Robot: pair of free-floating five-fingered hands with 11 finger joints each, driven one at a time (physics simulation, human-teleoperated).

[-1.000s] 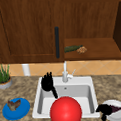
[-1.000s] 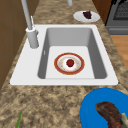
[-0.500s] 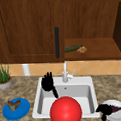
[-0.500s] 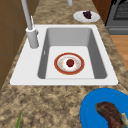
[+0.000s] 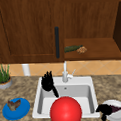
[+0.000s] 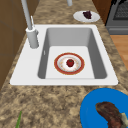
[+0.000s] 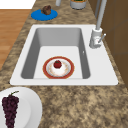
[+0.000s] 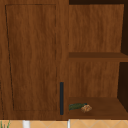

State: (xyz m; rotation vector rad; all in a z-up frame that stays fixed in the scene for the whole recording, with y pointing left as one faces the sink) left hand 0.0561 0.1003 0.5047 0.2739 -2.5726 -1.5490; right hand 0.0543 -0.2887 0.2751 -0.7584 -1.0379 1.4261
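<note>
Left hand [image 5: 48, 81] up over back-left corner of sink [image 5: 38, 102], fingers straight & spread upward, holding nothing, just left of faucet [image 5: 65, 73]. Right hand [image 5: 105, 110] low at front-right, at left edge of white plate [image 5: 118, 114] w/ grapes [image 5: 115, 109] on countertop [image 5: 107, 84]; fingers curled downward, can't tell if touching plate or grapes. Red ball [image 5: 65, 111] in foreground, covering front of sink basin. In side views: red-rimmed plate [image 6: 69, 63] flat on sink floor w/ small red fruit [image 6: 70, 62] at centre. Blue plate [image 5: 16, 108] w/ brown food [image 5: 13, 105] on counter left of sink; potted plant [image 5: 3, 78] behind it. Above: cabinet door [image 8: 32, 57] closed, dark handle [image 8: 61, 98]; open shelf [image 8: 100, 110] to right w/ green veg [image 8: 76, 106] & brown lump [image 8: 86, 108] touching.
</note>
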